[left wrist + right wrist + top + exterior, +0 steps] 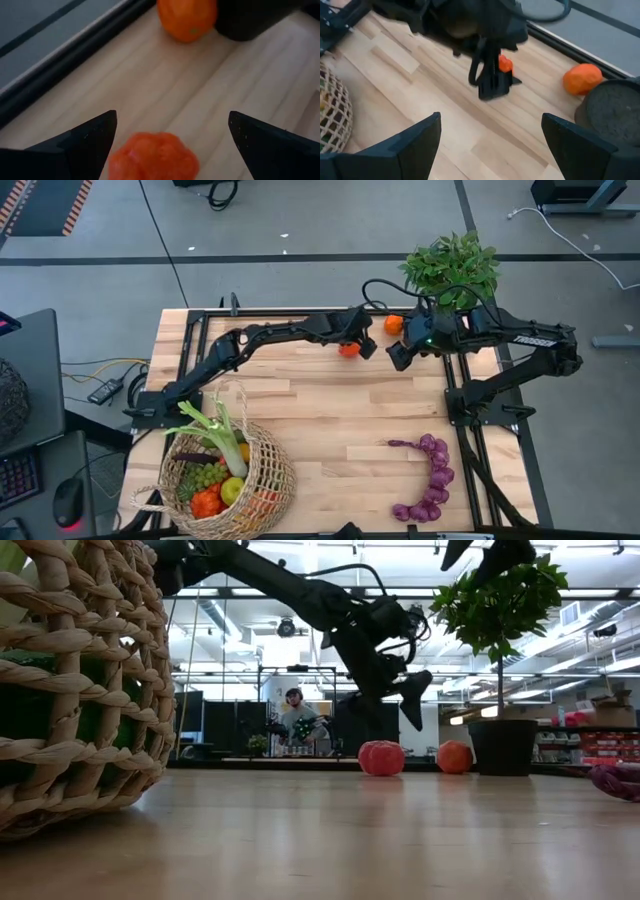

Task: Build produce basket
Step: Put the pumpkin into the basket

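The tan wicker basket (262,480) stands at the near left with a leek, green grapes, an apple and other produce inside. A red tomato (152,157) rests on the table near the far edge. My left gripper (172,120) hangs open just above it, slanting down, with one finger on either side and neither touching. An orange (393,324) lies beyond the tomato, beside the plant's black pot (250,20). Purple onions (430,480) lie at the near right. My right gripper (491,120) hovers open above the table, right of the tomato.
A leafy green plant (452,270) in its pot stands at the far right corner, close to both grippers. A black frame rail (60,65) runs along the table's far edge. Bare wood lies between the basket and the onions. A person sits in the room beyond the table.
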Controlling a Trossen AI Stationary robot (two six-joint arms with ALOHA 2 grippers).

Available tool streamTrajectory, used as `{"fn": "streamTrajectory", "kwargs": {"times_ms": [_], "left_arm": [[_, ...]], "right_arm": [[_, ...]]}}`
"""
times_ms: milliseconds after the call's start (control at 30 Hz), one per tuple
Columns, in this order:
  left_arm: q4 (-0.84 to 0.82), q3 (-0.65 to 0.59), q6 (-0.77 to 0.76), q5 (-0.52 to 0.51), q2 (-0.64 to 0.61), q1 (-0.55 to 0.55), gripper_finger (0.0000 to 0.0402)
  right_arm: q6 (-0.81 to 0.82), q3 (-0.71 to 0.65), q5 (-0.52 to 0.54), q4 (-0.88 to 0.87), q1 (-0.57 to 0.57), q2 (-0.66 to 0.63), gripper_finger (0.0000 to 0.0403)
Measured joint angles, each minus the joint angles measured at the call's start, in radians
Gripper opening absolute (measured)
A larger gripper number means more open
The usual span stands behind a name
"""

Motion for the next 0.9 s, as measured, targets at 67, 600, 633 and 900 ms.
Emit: {"fn": "streamTrajectory", "kwargs": {"times_ms": [67, 600, 633, 900], "left_arm": [[-0.033, 0.029, 0.011, -0.008, 0.006, 0.0, 0.0389], [-0.279, 0.052, 0.064, 0.041, 0.009, 0.003, 0.0389], [-0.291, 0.052, 0.056, 0.042, 0.009, 0.002, 0.0389], [-0.319, 0.051, 0.076, 0.092, 0.071, -0.029, 0.0389]], "right_arm": [[-0.001, 0.0, 0.0, -0.013, 0.001, 0.0, 0.0348], [-0.049, 0.0, 0.008, -0.015, -0.016, 0.0, 0.0348], [-0.05, 0.0, 0.008, -0.014, -0.016, 0.0, 0.0348], [-0.044, 0.0, -0.022, -0.008, -0.015, 0.0, 0.0348]]}}
